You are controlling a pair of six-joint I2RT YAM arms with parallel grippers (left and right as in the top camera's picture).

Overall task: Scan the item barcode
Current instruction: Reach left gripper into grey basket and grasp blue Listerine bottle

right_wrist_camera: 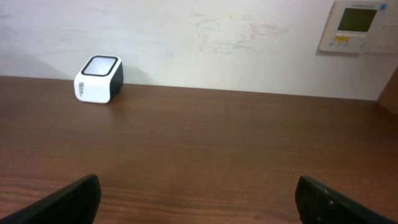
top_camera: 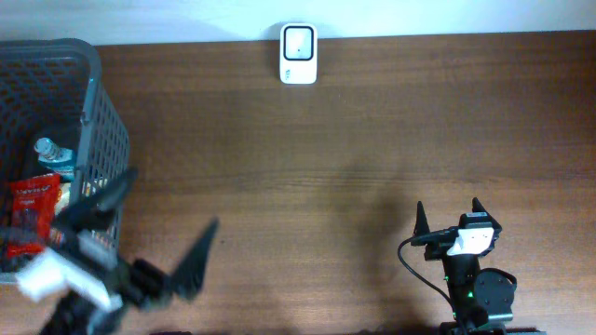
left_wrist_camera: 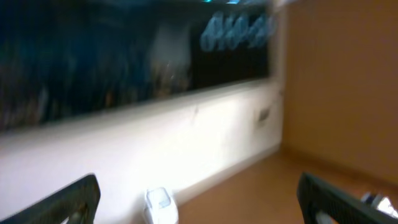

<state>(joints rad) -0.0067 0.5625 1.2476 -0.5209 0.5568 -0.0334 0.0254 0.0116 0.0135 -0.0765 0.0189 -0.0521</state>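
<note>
left gripper (top_camera: 175, 197) spread wide, empty, by basket (top_camera: 93, 102); right gripper (top_camera: 449, 205) likewise, low over table (top_camera: 279, 186). Red packet (top_camera: 33, 200), bottle (top_camera: 51, 154) in basket. Scanner (top_camera: 298, 54) at far edge, label unreadable.

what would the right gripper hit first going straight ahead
The way ahead of the right gripper looks free over the table as far as the wall; the scanner sits left of that line. Depth is unclear.
</note>
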